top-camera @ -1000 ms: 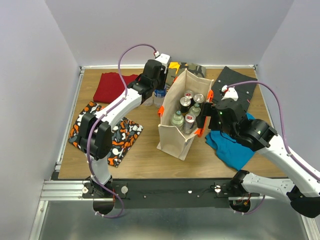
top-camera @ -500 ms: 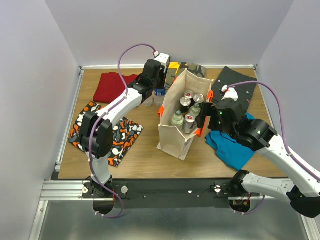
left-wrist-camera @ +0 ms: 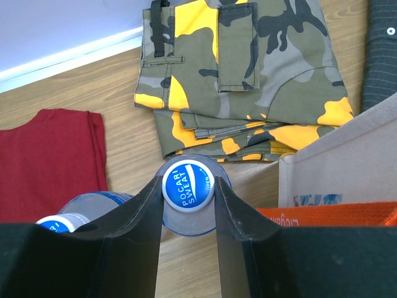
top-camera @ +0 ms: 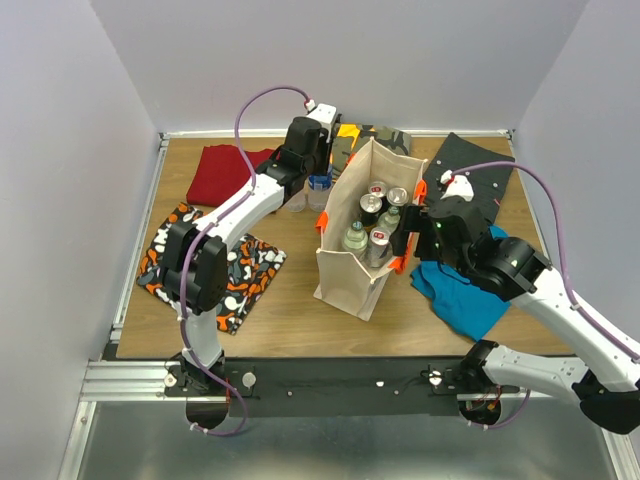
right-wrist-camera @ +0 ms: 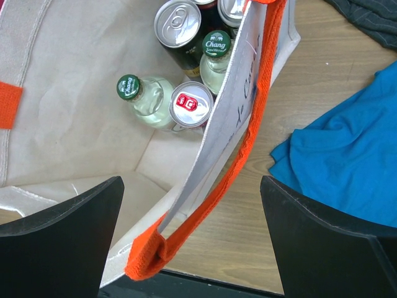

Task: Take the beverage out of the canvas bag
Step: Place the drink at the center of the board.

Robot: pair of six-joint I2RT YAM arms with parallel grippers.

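The beige canvas bag [top-camera: 345, 270] with orange handles stands upright mid-table. Inside it are several cans and green-capped glass bottles [top-camera: 372, 220]; the right wrist view shows a red-tabbed can [right-wrist-camera: 190, 103] and a green-capped bottle [right-wrist-camera: 128, 87]. My left gripper [top-camera: 318, 180] is outside the bag at its far left corner, shut on the blue cap of a clear Pocari Sweat bottle [left-wrist-camera: 192, 223] that stands on the table. My right gripper [top-camera: 408, 240] is open, its jaws straddling the bag's right wall and orange handle [right-wrist-camera: 248, 130] without touching.
A second clear bottle [left-wrist-camera: 56, 221] stands just left of the held one. Camouflage trousers [left-wrist-camera: 242, 68] lie behind the bag, a red shirt [top-camera: 225, 172] far left, a patterned cloth [top-camera: 205, 265] near left, a teal cloth [top-camera: 465, 285] and a dark cloth [top-camera: 470, 170] at the right.
My left arm has shifted very slightly with the bottle still in its jaws. My right arm and the bag have not moved.
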